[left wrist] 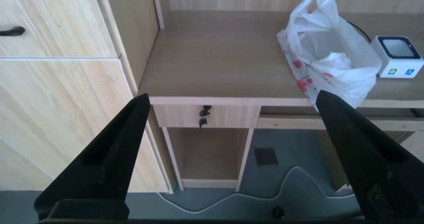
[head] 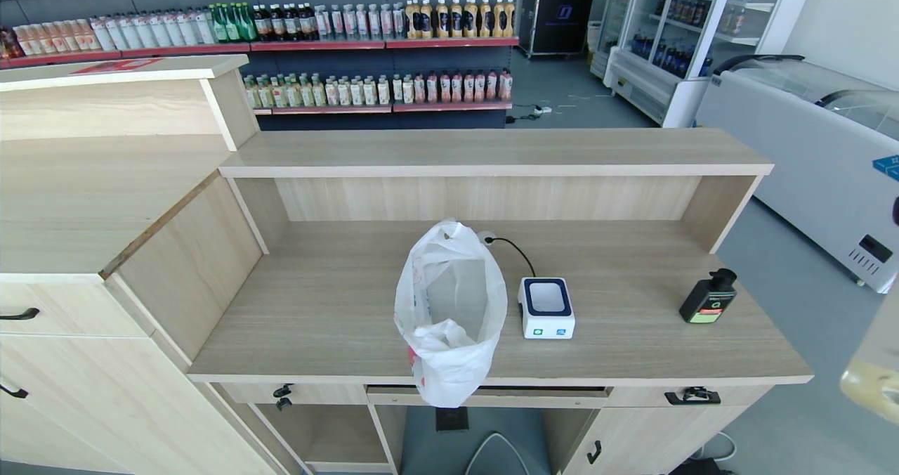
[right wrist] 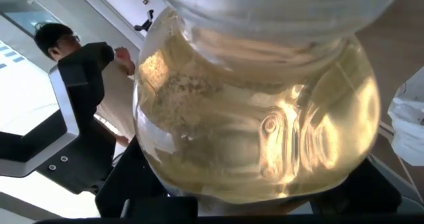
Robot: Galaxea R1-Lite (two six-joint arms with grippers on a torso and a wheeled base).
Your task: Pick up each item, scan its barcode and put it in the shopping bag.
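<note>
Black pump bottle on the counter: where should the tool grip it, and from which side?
Probably take the black pump bottle by its body, below the narrower pump head, coming from the open front of the counter: it stands roughly upright with nothing beside it.

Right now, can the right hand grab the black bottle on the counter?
Probably not: right hand is shut on a clear bottle. The black bottle itself stands unobstructed at the counter's right end.

We list: white plastic shopping bag (head: 449, 306), upright, mouth open, overhanging the table (head: 316, 313) front edge; white barcode scanner (head: 547, 306), cabled, just beside it; black pump bottle (head: 708, 298), standing well apart rightward; clear bottle (right wrist: 258, 118) of yellowish liquid, aloft beyond the table's right end.
</note>
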